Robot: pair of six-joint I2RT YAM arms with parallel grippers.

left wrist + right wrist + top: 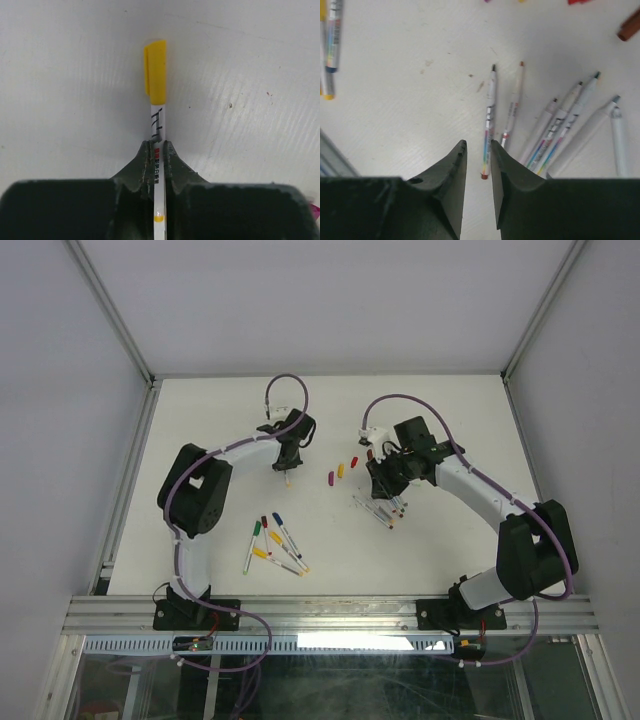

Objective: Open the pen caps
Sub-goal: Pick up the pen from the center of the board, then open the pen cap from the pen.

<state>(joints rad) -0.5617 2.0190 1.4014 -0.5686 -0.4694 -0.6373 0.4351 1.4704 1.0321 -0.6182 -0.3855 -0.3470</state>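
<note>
**Yellow cap** (156, 72): seated on the end of a white pen barrel (158, 131), with its clip side to the left in the left wrist view. Its long axis is in line with the barrel. The closed end points straight away from the left gripper (158, 147). The cap lies clear beyond the fingertips, with a short printed length of barrel between. Whether it touches the table (200, 410) cannot be told.

**Left gripper:** clenched on the pen barrel, one finger pressed to each side. The cap itself is not gripped.

**Loose caps** (341, 470): a short row of purple, yellow and red lies on the table to the right of the left gripper. One more, dark red, lies also to its right.

**Capped pens** (275, 543): a fanned group on the table, nearer the arm bases than the left gripper.

**Uncapped pens** (490, 107): a cluster farther right of the left gripper, below the right gripper (478, 145), tips pointing away from its fingers.

**Right gripper:** jaws narrowly apart, nothing between them.
</note>
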